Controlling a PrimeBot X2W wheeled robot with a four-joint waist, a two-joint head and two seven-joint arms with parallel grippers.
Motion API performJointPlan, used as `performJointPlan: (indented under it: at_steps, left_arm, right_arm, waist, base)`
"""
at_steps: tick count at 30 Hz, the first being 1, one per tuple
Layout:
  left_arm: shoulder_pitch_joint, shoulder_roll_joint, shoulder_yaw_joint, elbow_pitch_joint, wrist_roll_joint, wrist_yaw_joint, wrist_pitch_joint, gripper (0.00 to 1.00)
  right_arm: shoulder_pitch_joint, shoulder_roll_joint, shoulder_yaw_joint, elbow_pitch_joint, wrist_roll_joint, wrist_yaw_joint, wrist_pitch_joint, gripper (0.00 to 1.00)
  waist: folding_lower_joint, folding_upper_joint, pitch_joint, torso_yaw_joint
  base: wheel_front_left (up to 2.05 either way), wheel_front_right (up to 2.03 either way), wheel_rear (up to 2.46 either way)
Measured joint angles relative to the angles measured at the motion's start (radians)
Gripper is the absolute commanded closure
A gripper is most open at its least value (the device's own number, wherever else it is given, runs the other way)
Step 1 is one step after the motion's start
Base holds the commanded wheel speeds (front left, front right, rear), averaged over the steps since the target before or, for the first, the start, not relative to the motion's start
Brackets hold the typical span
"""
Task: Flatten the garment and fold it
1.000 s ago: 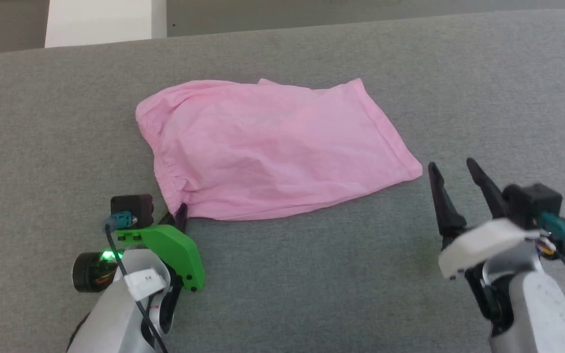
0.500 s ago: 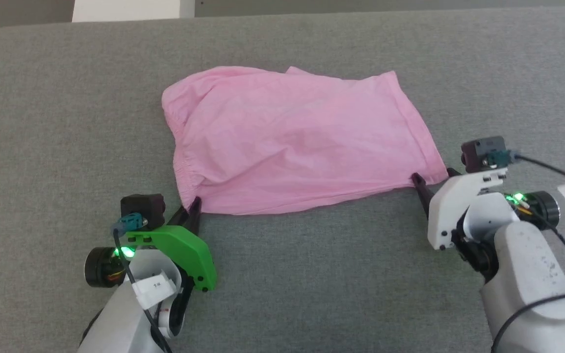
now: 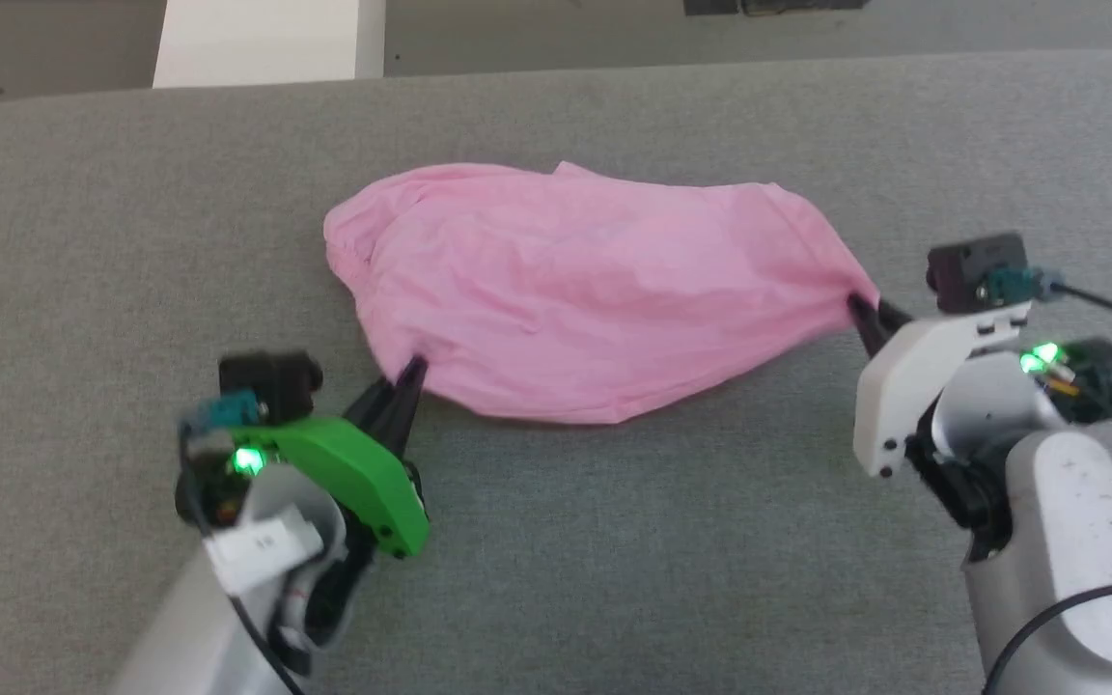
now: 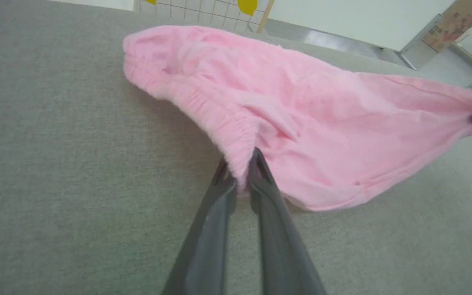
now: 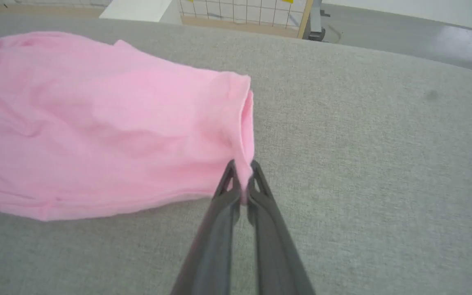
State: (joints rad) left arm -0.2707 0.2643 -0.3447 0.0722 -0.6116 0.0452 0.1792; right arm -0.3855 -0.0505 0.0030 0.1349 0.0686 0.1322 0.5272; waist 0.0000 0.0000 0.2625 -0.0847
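The pink garment (image 3: 595, 290) hangs stretched between both grippers, its near edge lifted off the grey table (image 3: 614, 541) and sagging in the middle. My left gripper (image 3: 411, 372) is shut on the near corner of the gathered waistband (image 4: 215, 123), with cloth pinched between the dark fingers (image 4: 260, 192). Over on the right, my right gripper (image 3: 860, 307) is shut on the near corner of the hemmed leg end (image 5: 246, 123). In the right wrist view the garment (image 5: 96, 131) spreads to the left of the fingers (image 5: 223, 205). The far edge still rests on the table.
Grey cloth covers the table (image 5: 383, 164) all around the garment. A white block (image 3: 257, 43) stands beyond the far left edge. Past the table's far side there is a wire grid panel (image 5: 240, 10) and bare floor.
The right gripper swung in from open beside the hem and shut on its near corner. Both grippers have since risen, lifting the near edge so the cloth bunches and sags. The camera shifted.
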Motion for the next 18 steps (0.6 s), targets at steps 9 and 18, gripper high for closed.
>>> performJointPlan:
  at_steps: [9,18]
  left_arm:
    - [-0.264,0.120,0.091,-0.241,-0.130,-0.023,0.291,1.00]
    - [-0.670,0.121,0.157,-0.142,-0.107,0.067,0.358,1.00]
  right_arm:
    - [-0.228,-0.130,0.043,-0.193,0.027,0.000,0.196,1.00]
    - [-0.648,-0.191,0.071,-0.080,0.049,0.000,0.192,1.00]
  waist:
    - [0.0000,0.0000,0.019,-0.017]
    - [0.0002,0.0000,0.143,-0.023]
  base:
    - [0.00,0.00,0.00]
    - [0.00,0.00,0.00]
